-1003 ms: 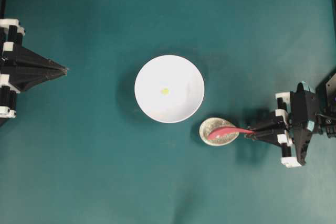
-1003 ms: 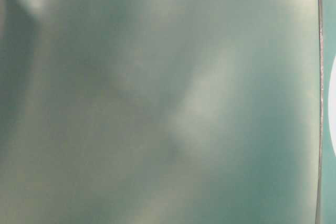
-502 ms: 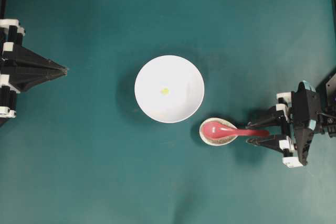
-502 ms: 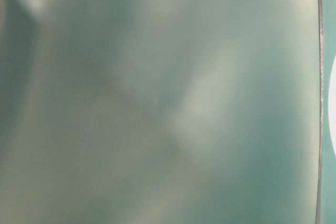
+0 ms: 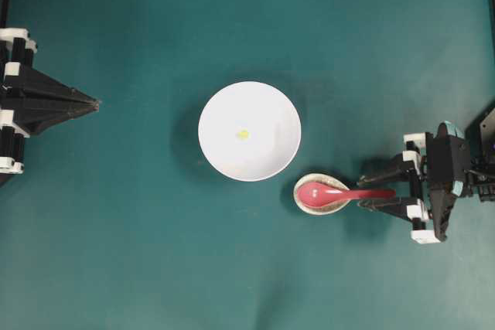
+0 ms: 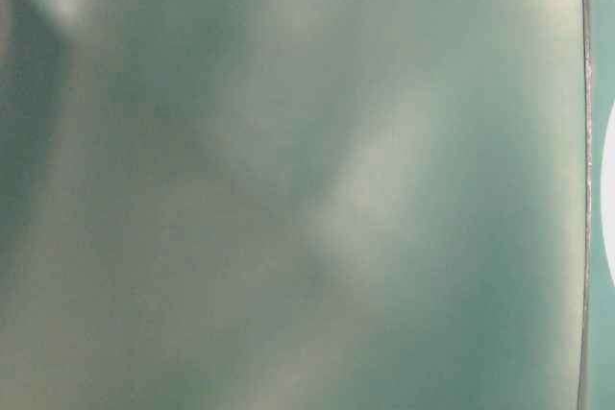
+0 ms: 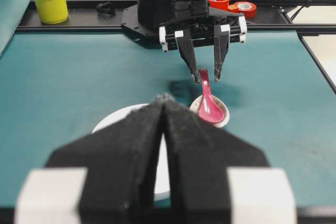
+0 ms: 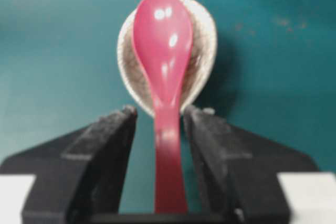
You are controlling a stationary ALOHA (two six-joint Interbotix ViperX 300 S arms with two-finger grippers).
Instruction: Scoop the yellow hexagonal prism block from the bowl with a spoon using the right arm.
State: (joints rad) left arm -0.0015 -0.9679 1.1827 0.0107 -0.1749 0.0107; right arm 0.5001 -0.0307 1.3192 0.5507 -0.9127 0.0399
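At the table's left edge the left gripper (image 5: pixel 94 102) rests with its fingers pressed together. Near the middle of the table (image 5: pixel 139 253), the white bowl (image 5: pixel 249 130) holds a tiny yellow block (image 5: pixel 243 134) at its centre. Just right of it, toward the right edge, a glossy red spoon (image 5: pixel 332 192) lies scoop-up in a speckled oval rest (image 5: pixel 320 194), its handle between the spread, untouching fingers of the right gripper (image 5: pixel 370 193).

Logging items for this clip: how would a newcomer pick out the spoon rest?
Start at the white bowl mid-table; just off its lower-right rim in the overhead view sits the spoon rest. It is a small speckled off-white oval dish, far smaller than the bowl, with the red spoon lying in it.
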